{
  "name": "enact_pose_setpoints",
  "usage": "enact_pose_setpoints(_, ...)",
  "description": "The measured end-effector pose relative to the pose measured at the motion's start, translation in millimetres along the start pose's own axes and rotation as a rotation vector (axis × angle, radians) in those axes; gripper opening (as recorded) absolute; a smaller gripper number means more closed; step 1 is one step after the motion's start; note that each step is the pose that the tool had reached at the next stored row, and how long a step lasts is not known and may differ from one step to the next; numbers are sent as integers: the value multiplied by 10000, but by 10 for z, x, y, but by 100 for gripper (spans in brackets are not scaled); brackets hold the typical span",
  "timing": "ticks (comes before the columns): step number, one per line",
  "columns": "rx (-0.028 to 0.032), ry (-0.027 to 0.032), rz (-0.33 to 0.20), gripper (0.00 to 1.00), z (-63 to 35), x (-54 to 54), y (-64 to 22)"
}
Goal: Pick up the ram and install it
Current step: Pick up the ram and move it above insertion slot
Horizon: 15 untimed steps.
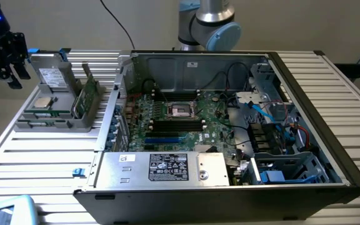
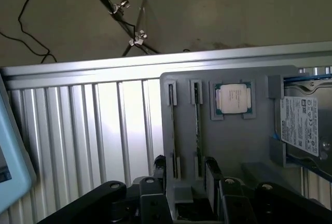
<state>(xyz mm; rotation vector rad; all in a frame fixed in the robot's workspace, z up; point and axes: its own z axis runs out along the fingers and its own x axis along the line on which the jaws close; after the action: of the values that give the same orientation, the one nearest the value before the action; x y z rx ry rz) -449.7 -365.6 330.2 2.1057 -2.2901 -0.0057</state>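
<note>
Gripper (image 1: pixel 16 77) hangs over the holder (image 1: pixel 55 123), jaws part open, nothing in them. Ram (image 1: pixel 91 96) stands on edge in its slot there, prob. so the jaws can straddle it. Mobo slots (image 1: pixel 176 124) look bare.
</note>
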Motion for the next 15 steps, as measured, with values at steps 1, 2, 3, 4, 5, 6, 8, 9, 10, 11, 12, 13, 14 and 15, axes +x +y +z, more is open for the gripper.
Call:
enact_pose_setpoints(1,0,0,-1,43,8,0,-1)
enact_pose_setpoints(2,0,0,0,43,18,0,-1)
enact_pose_setpoints(3,-1,0,0,43,27,-1,-1)
enact_pose_setpoints(4,1,0,0,43,34,-1,-1)
enact_pose_setpoints(5,0,0,0,43,40,-1,-1)
enact_pose_setpoints(6,1,0,0,43,46,-1,-1)
enact_pose_setpoints(8,0,1,0,43,55,-1,-1)
enact_pose_setpoints(9,-1,1,0,43,55,-1,-1)
enact_pose_setpoints(10,-1,1,0,43,55,-1,-1)
enact_pose_setpoints(11,1,0,0,43,57,-1,-2)
enact_pose_setpoints(12,1,0,0,43,58,-1,-1)
enact_pose_setpoints(13,1,0,0,43,58,-1,-2)
enact_pose_setpoints(14,2,0,0,43,60,-1,-2)
enact_pose_setpoints(15,2,0,0,43,62,-1,-2)
